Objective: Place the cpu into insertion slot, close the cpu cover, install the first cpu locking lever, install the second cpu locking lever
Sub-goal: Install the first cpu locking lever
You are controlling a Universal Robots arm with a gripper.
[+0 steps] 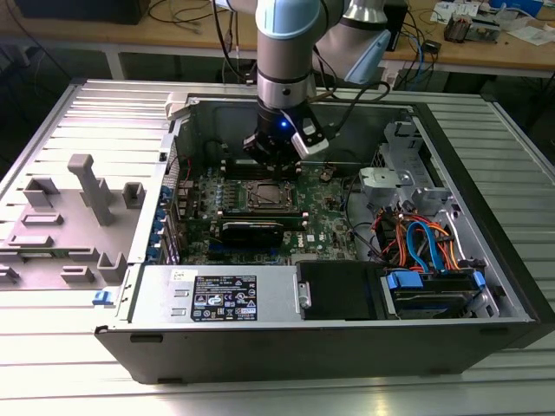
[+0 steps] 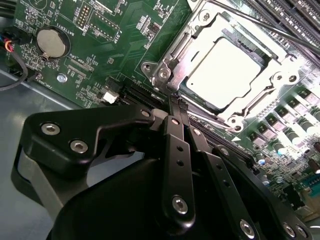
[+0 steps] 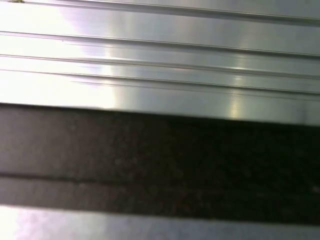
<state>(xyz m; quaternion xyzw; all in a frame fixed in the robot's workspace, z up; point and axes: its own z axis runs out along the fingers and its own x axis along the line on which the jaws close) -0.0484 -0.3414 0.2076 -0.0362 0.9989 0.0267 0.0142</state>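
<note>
A lab: cable-strewn workbench (image 1: 520, 54), opened computer case (image 1: 347, 348).

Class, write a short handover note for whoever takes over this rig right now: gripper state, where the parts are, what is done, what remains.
Gripper: shut, holding nothing visible, tips close to the socket's edge.
The cpu sits in the insertion slot, and the cpu cover lies flat over it.
Done: cpu placed, cover closed.
Left: the locking levers. I cannot tell whether either is latched.
</note>
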